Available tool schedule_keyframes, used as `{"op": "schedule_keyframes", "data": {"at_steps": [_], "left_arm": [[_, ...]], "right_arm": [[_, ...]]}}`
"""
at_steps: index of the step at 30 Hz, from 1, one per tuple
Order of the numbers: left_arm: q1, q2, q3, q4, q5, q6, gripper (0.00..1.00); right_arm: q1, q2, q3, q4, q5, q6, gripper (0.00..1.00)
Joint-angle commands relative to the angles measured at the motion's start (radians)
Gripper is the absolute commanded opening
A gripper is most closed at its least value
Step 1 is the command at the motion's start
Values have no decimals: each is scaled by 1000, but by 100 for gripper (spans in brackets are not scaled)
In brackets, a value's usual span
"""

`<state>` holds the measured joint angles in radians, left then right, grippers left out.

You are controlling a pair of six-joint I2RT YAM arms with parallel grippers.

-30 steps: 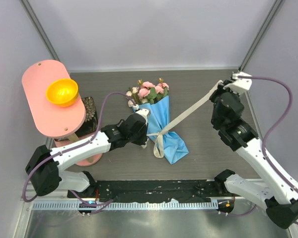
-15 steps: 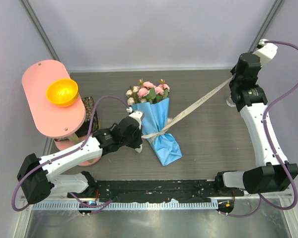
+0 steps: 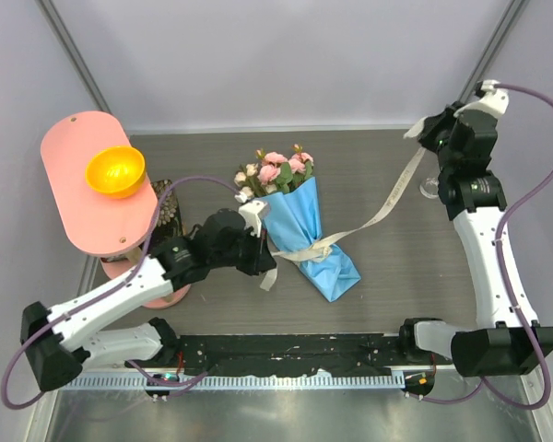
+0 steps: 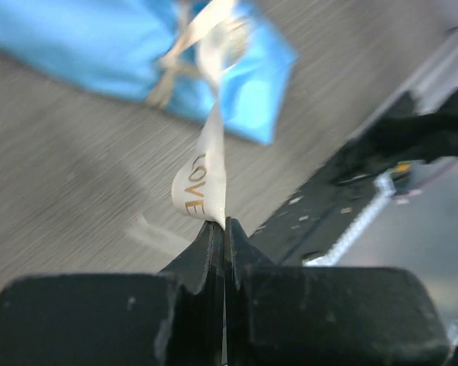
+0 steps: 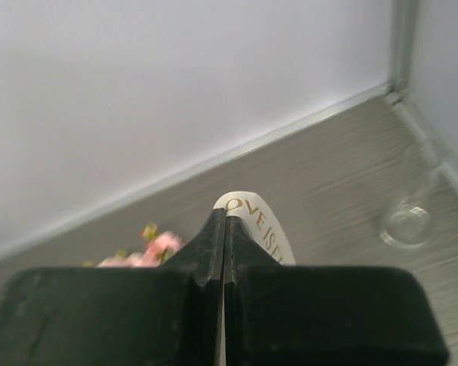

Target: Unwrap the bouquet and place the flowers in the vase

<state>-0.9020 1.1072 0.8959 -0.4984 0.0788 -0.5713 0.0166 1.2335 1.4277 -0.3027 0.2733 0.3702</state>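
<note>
The bouquet (image 3: pixel 300 230) lies mid-table in its blue paper cone, with the pink and cream flowers (image 3: pixel 276 169) pointing away from me. The flowers (image 5: pixel 149 249) also peek past my right fingers. A cream ribbon (image 3: pixel 388 196) with gold lettering still circles the cone's waist. My left gripper (image 3: pixel 262 268) is shut on one ribbon (image 4: pixel 204 169) end, just left of the cone (image 4: pixel 99 46). My right gripper (image 3: pixel 421 135) is shut on the other ribbon (image 5: pixel 264 226) end, raised at the far right. The clear vase (image 3: pixel 430 188) stands upright below it, and the vase (image 5: pixel 409 219) is near the right wall.
A pink oval shelf (image 3: pixel 78 198) stands at the left with an orange bowl (image 3: pixel 115 170) on it. A dark patterned cup (image 3: pixel 166 204) sits beside and partly under that shelf. Enclosure walls close in on three sides, and the black base rail (image 3: pixel 286 350) runs along the near edge.
The right arm carried its ribbon end up to the far right corner; the ribbon went taut and now sags in a curve. The cone's tip swung right. The left gripper drew back slightly.
</note>
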Motion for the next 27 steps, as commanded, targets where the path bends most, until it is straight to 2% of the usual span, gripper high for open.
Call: {"op": "schedule_keyframes", "data": {"at_steps": [1, 3, 4, 7, 8, 11, 15, 19, 21, 22, 23, 25, 26, 27], "left_arm": [[0, -140, 165, 72, 109, -15, 0], [0, -170, 201, 8, 41, -6, 0], [0, -193, 227, -20, -58, 1, 0], [0, -242, 232, -100, -193, 7, 0], [0, -251, 229, -120, -247, 10, 0], [0, -271, 222, -149, -321, 14, 0], [0, -256, 233, -215, -379, 27, 0], [0, -248, 187, -247, -399, 33, 3], [-2, -253, 141, -229, -386, 31, 18], [0, -253, 133, -217, -376, 30, 37], [0, -251, 127, -210, -358, 30, 48], [0, -241, 127, -186, -305, 30, 67], [-2, -236, 127, -174, -281, 33, 71], [0, -224, 123, -157, -258, 42, 81]], "right_arm": [[19, -69, -142, 97, -457, 102, 1], [49, -75, -168, 47, -456, 76, 1], [52, -80, -173, 24, -436, 38, 1], [54, -138, -197, -47, -304, -16, 1], [52, -166, -220, -52, -213, -23, 1], [54, -265, -248, -36, -97, -24, 1], [54, -330, -265, -19, -89, 15, 1], [54, -361, -398, 3, -66, 104, 5], [54, -364, -464, 14, -42, 159, 7], [52, -350, -513, 13, -43, 167, 11], [52, -336, -529, 7, -57, 165, 22], [51, -299, -536, -25, -121, 107, 32], [54, -264, -533, -35, -144, 93, 40], [57, -253, -533, -41, -179, 79, 45]]}}
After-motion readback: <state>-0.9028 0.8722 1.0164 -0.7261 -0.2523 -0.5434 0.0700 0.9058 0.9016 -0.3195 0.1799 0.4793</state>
